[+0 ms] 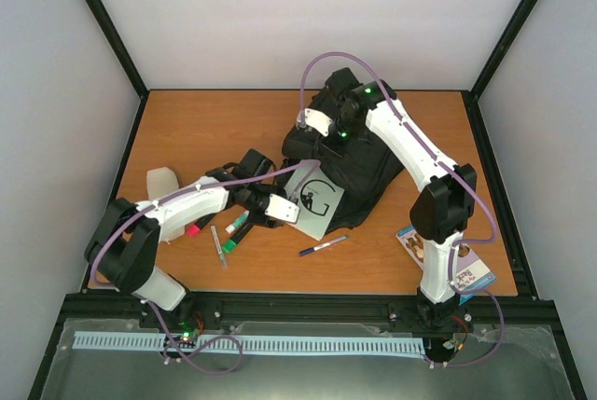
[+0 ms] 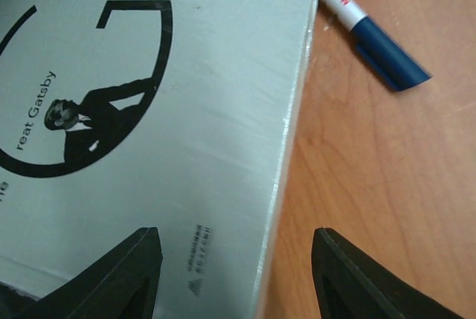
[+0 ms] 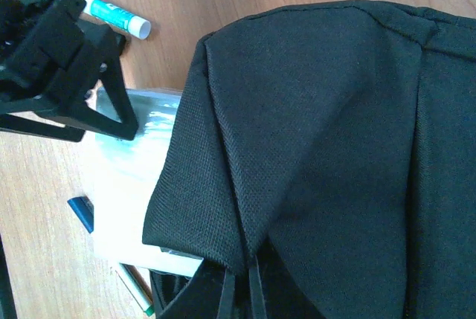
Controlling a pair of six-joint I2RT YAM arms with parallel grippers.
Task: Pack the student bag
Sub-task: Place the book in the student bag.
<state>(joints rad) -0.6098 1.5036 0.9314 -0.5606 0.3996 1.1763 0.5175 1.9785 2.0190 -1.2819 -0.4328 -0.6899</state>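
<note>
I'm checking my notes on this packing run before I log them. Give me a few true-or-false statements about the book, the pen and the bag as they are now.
1. The book lies partly under the student bag's edge. True.
2. The left gripper is shut on the blue pen. False: it is open, with its fingers astride the book's edge, and the pen lies apart on the table.
3. The book's cover is red. False: it is pale with a black design.
4. The blue pen lies on the table beside the book. True.
</note>
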